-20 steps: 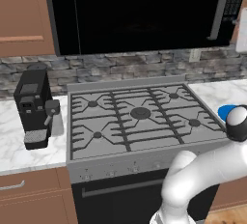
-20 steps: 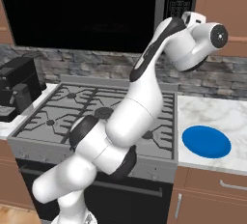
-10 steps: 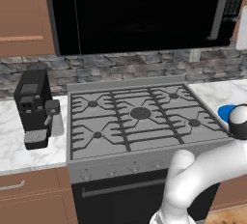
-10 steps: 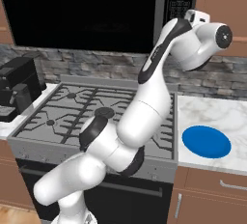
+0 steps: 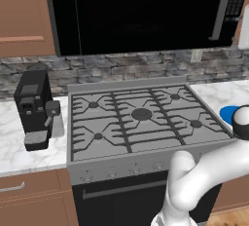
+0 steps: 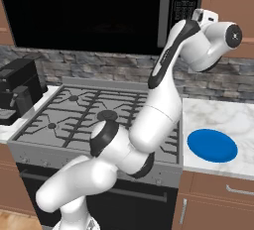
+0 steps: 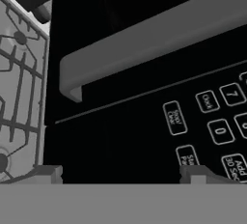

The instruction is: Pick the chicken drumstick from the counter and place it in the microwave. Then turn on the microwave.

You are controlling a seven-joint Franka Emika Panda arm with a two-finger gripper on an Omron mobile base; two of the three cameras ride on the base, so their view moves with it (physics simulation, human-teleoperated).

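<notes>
The fingers (image 7: 123, 172) stand wide apart in the hand view, one tip (image 7: 46, 172) at the lower left and the other at the lower right, with nothing between them. We see them facing the front of the microwave (image 5: 141, 13) at close range. Its long grey handle (image 7: 154, 39) runs slantwise across the upper part of the hand view, and the button panel (image 7: 212, 126) lies below it to the right, with keys reading 7, 0 and "Add 30 Sec" among those we can make out. The microwave door is closed in both base views, its glass dark.

In the right base view the arm (image 6: 163, 90) rises from the lower left and bends up to the microwave's right edge, the hand sitting level with the panel.

Below the microwave lies the grey gas stove (image 5: 141, 118) with its black grates. To its left, a black coffee machine (image 5: 34, 108) stands on the marble desk (image 5: 14, 147). To the stove's right, a blue plate (image 6: 212, 145) lies flat on the desk, nothing on it.

We cannot locate the chicken drumstick; the dark door glass hides the microwave's interior.
</notes>
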